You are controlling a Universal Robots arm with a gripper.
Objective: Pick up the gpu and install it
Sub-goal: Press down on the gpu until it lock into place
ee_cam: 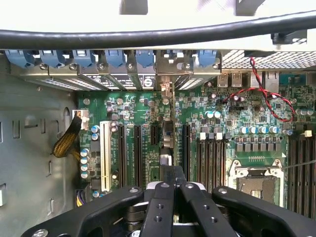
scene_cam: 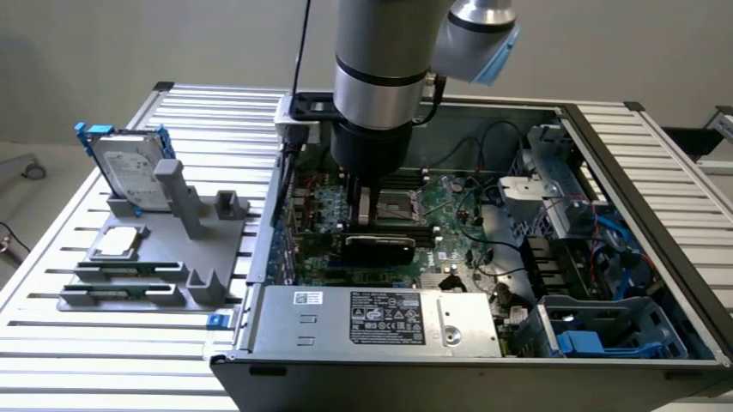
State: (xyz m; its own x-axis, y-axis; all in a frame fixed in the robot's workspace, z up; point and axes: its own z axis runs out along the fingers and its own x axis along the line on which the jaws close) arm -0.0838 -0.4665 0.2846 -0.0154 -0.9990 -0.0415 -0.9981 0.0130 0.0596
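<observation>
Here the gpu stands on edge, lengthwise across the motherboard.

Closed gripper over green motherboard, clamping nothing, black cable

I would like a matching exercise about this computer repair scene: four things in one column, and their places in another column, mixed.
Things:
1. gpu
2. hard drive
3. processor
4. power supply

Places:
A. lying flat on the grey stand
B. at the near edge of the computer case
C. standing upright on the grey stand
D. over the motherboard, under the shut gripper

Pairs: 1-D, 2-C, 3-A, 4-B
</observation>
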